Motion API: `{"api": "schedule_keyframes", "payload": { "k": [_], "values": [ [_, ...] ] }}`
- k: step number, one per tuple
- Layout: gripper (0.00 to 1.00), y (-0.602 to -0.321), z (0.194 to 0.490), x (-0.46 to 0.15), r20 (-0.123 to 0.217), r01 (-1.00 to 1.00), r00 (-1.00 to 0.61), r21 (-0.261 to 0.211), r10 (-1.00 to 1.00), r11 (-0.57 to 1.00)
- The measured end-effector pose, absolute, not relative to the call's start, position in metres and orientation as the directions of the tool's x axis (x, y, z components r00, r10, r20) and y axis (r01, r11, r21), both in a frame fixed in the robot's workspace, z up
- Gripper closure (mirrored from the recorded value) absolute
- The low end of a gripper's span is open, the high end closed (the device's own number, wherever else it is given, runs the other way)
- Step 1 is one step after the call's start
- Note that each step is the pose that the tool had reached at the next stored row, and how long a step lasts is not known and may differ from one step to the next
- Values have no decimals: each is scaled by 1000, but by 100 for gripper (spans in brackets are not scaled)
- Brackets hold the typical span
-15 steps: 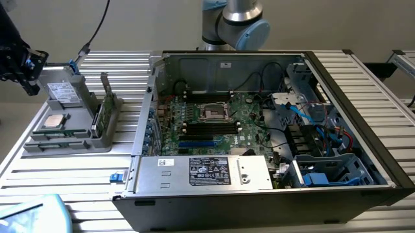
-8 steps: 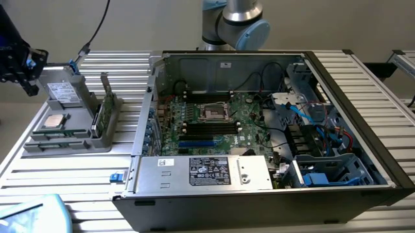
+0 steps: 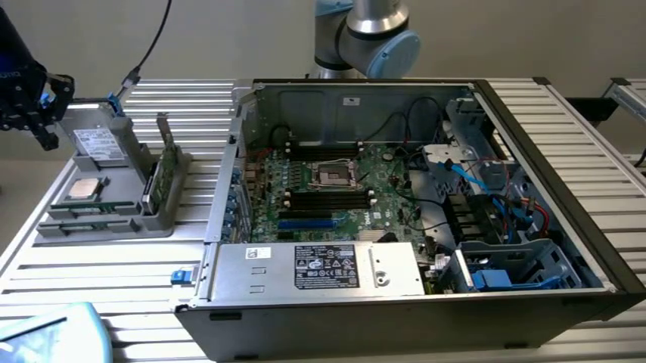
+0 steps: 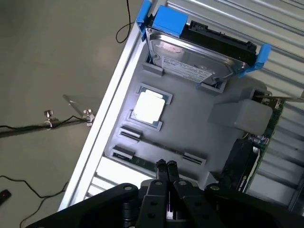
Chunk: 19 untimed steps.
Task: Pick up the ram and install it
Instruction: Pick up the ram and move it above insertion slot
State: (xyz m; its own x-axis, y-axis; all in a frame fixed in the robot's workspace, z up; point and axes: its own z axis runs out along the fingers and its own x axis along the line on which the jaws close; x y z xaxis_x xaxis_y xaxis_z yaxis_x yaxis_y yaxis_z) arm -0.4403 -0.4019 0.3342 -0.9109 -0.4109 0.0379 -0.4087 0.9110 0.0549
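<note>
The black gripper (image 3: pixel 45 138) (image 4: pixel 166 165) hangs over the edge of the grey plastic parts tray (image 3: pixel 129 181) (image 4: pixel 190 128), its two fingers pressed together with nothing between them. The ram (image 3: pixel 87 224) (image 4: pixel 142 163), a thin green circuit-board stick, stands on its long edge in a slot at the tray's end farthest from the silver labelled hard drive (image 3: pixel 99 141) (image 4: pixel 190 59), just past the square silver processor chip (image 3: pixel 85 189) (image 4: pixel 149 106). In the wrist view the fingertips sit just above the ram. Beside the tray stands the open black computer case (image 3: pixel 424 204).
</note>
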Motion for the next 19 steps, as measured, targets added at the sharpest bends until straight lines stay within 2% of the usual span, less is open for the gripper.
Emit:
{"api": "schedule_keyframes", "payload": {
  "k": [19],
  "values": [
    [90,-402,334,-440,37,-693,-718,56,-695,719]
  ]
}}
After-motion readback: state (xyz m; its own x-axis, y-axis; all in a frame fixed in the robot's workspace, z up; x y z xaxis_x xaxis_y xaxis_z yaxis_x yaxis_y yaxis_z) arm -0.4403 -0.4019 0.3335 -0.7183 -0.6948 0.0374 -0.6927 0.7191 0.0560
